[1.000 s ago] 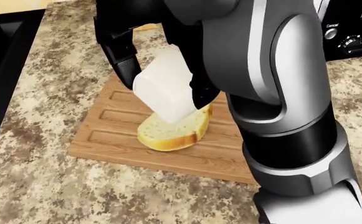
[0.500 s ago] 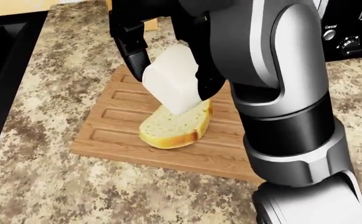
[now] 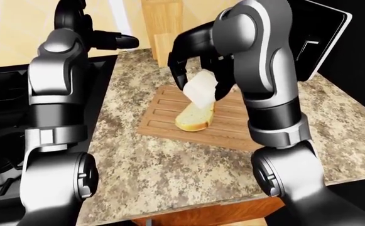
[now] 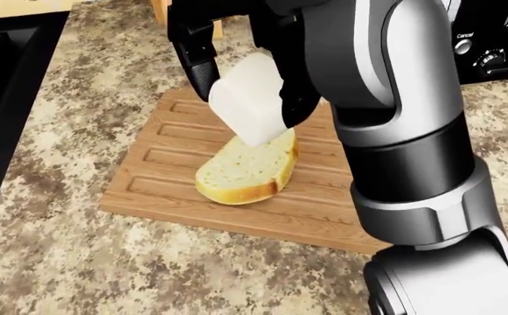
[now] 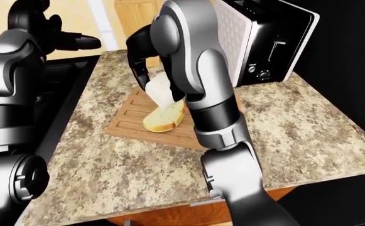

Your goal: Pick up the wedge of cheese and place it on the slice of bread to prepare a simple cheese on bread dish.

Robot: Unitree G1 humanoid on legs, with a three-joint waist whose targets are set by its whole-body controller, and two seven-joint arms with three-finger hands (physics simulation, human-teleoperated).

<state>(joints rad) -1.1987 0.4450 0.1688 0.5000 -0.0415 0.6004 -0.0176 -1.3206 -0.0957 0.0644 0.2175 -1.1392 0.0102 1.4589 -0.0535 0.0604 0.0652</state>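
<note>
My right hand (image 4: 245, 79) fingers clamp the cheese wedge (image 4: 249, 108) just over the bread slice (image 4: 245, 172); only lowering and release remain.

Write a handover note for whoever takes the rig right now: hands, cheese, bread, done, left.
Right hand: shut on the cheese wedge, held tilted just above the bread slice; contact unclear.
Left hand: empty, raised over the dark area left of the counter, grip state unclear.
Bread slice lies on the wooden cutting board.
Done: cheese picked up and brought over the bread.
Left: lower it onto the slice, release, withdraw.
</note>
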